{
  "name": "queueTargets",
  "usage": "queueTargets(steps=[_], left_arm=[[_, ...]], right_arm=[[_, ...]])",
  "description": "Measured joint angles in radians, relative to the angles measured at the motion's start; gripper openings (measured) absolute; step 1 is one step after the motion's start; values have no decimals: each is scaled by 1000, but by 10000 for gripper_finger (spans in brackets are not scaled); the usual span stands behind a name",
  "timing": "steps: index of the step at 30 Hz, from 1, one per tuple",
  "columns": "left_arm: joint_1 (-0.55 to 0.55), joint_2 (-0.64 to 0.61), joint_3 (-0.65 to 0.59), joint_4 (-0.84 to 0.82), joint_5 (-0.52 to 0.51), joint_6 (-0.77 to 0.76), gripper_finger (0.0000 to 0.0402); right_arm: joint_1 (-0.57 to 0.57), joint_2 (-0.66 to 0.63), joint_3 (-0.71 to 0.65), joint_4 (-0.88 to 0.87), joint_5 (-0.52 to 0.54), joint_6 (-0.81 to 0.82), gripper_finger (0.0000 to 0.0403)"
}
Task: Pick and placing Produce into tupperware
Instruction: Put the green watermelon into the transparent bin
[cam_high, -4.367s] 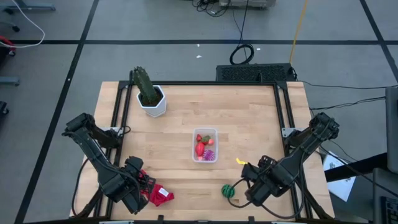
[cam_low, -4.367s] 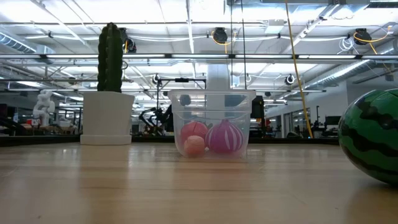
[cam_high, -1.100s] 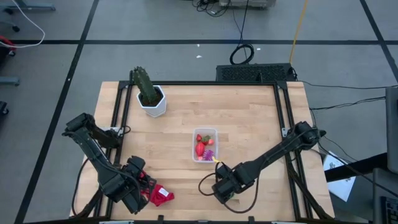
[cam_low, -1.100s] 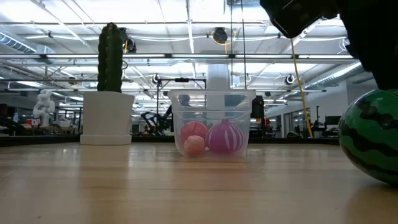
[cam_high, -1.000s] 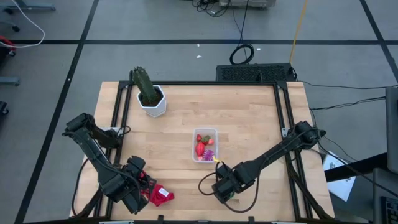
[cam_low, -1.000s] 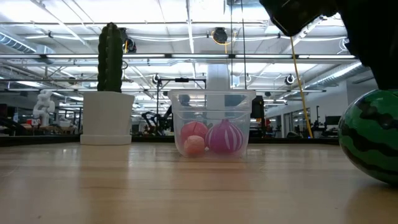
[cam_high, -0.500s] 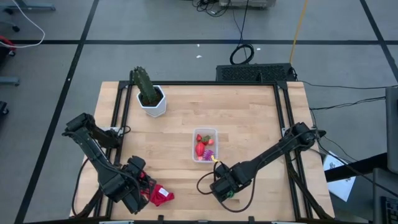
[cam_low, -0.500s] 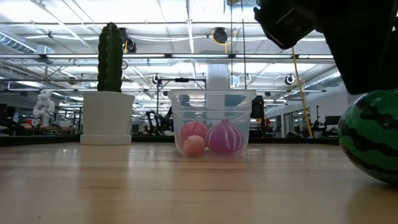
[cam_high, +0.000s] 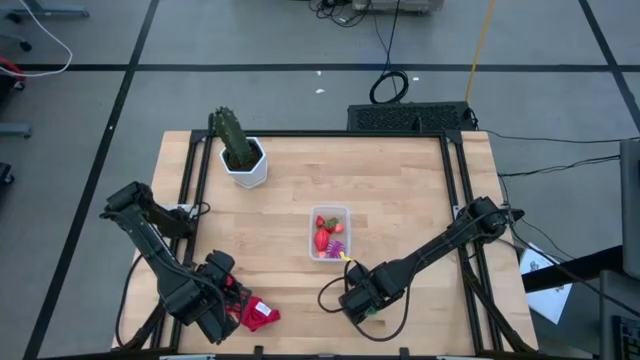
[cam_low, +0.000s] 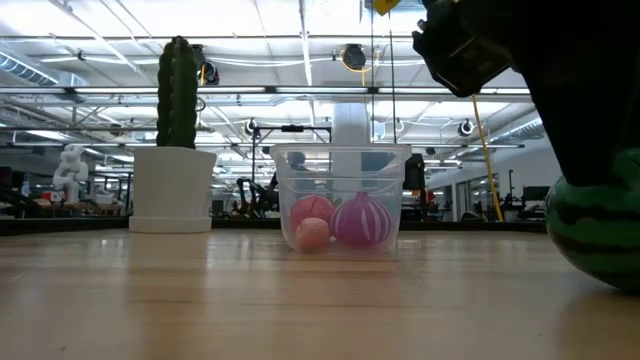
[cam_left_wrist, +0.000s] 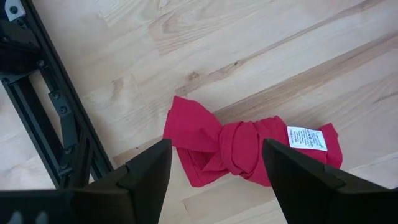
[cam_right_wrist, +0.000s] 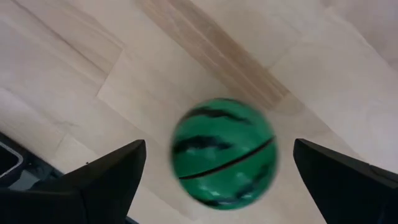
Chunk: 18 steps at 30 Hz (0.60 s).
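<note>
The green striped watermelon ball (cam_right_wrist: 224, 160) rests on the wooden table near its near edge. My right gripper (cam_right_wrist: 219, 152) hangs over it, open, one finger on either side and apart from it. In the low view the ball (cam_low: 600, 240) has its top hidden by the dark gripper. In the high view my right gripper (cam_high: 355, 303) hides most of the ball. The clear tupperware (cam_high: 329, 232) stands mid-table. It holds red pieces (cam_low: 311, 220) and the purple striped ball (cam_low: 361, 220). My left gripper (cam_left_wrist: 217, 158) waits open above the red cloth (cam_left_wrist: 249, 149).
A green cactus in a white pot (cam_high: 240, 152) stands at the far left of the table. The red cloth (cam_high: 258, 316) lies near the near edge, left of centre. Black frame rails (cam_left_wrist: 56, 118) run along the table's sides. Bare wood lies between the tupperware and the cactus.
My right gripper has come down over the watermelon ball: in the low view its dark body now covers the ball's top. The ball, the tupperware and my left arm have stayed put.
</note>
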<state>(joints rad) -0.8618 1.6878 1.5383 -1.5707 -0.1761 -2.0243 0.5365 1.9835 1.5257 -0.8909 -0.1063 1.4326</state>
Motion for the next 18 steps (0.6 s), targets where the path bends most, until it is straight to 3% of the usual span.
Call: queueTargets(steps=[18], left_arm=[[0,0,0,0,-1,3,253]], right_arm=[[0,3,-1,4,27,-12,400]])
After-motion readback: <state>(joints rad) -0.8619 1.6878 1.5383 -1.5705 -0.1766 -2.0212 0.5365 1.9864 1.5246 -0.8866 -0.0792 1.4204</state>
